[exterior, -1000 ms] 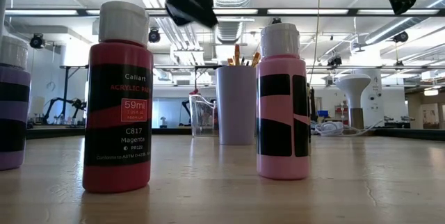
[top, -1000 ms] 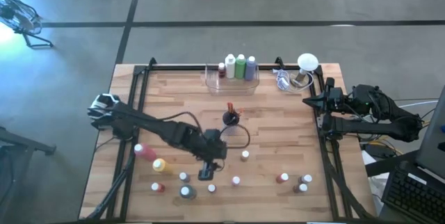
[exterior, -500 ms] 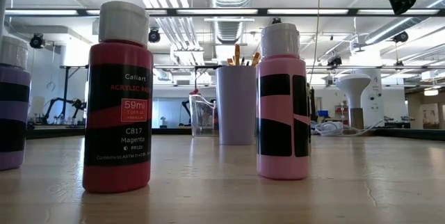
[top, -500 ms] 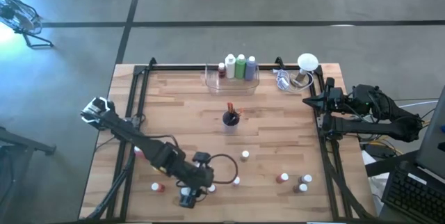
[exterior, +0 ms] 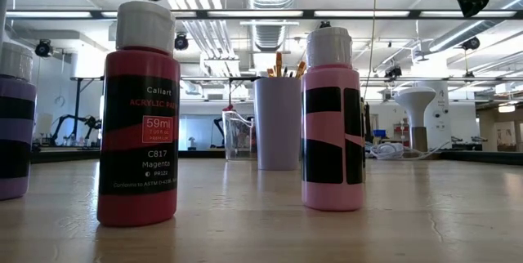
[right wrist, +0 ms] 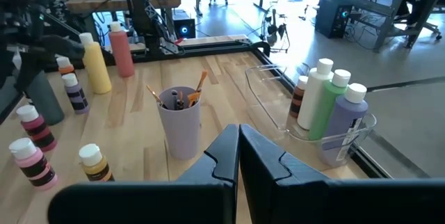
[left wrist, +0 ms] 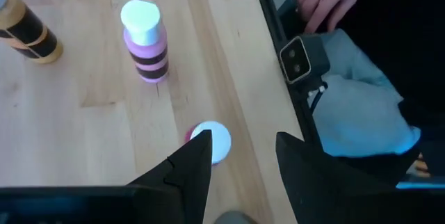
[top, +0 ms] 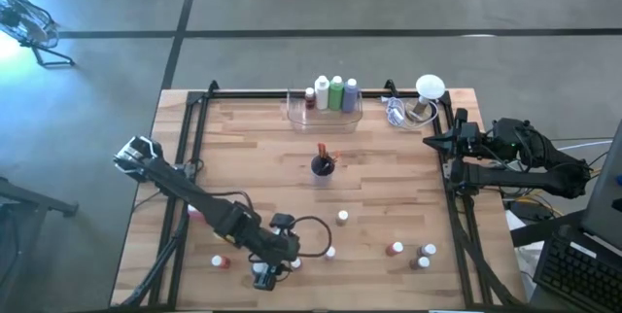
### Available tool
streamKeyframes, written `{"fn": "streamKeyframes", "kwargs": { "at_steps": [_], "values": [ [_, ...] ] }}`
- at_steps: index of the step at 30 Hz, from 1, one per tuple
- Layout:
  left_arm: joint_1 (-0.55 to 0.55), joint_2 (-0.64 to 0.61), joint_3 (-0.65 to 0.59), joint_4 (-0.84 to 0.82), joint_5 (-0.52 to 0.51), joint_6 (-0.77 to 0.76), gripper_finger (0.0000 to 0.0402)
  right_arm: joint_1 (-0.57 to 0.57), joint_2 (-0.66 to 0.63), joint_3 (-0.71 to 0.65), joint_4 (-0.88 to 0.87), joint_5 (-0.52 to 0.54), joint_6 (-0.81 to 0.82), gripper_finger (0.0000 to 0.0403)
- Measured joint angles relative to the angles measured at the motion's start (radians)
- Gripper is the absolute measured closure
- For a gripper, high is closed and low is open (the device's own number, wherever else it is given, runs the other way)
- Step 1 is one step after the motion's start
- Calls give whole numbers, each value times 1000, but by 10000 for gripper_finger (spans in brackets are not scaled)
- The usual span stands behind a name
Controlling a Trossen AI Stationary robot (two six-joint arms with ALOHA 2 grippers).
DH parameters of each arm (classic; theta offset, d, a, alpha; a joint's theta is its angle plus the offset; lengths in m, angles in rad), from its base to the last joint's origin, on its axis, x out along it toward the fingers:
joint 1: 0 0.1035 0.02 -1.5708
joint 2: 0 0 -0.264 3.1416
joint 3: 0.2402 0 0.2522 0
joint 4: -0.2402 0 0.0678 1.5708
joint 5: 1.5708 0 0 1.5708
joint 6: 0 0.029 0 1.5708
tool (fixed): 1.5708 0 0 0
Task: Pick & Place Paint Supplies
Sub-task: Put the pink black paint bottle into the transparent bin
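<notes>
Left end effector (left wrist: 240, 158) hovers with fingers apart over the near edge of the wooden surface (top: 389, 177), straddling a small red paint bottle with a white cap (left wrist: 211, 140) that stands upright just beside the surface's dark edge rail; a pink striped bottle (left wrist: 144, 41) stands near it. To grasp well it should probably centre the cap between both fingers, descend straight, and close on the body below the cap without tipping it. Right end effector (right wrist: 238, 144) waits with fingers together at the right side.
</notes>
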Motion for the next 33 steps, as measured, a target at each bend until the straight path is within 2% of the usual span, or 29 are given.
{"fn": "streamKeyframes", "kwargs": {
  "at_steps": [7,11,19,22,33],
  "values": [
    [3,1,-69,81,-1,-7,236,0,0,0,0,0,1,394],
    [2,1,-83,81,-60,-13,232,0,0,0,0,0,1,394],
    [6,1,-83,90,-56,-45,156,0,0,0,0,0,0,394],
    [5,1,-83,89,-52,-45,142,0,0,0,0,0,0,394],
    [12,11,-148,180,-77,-45,147,0,0,0,0,0,1,394]
  ]
}}
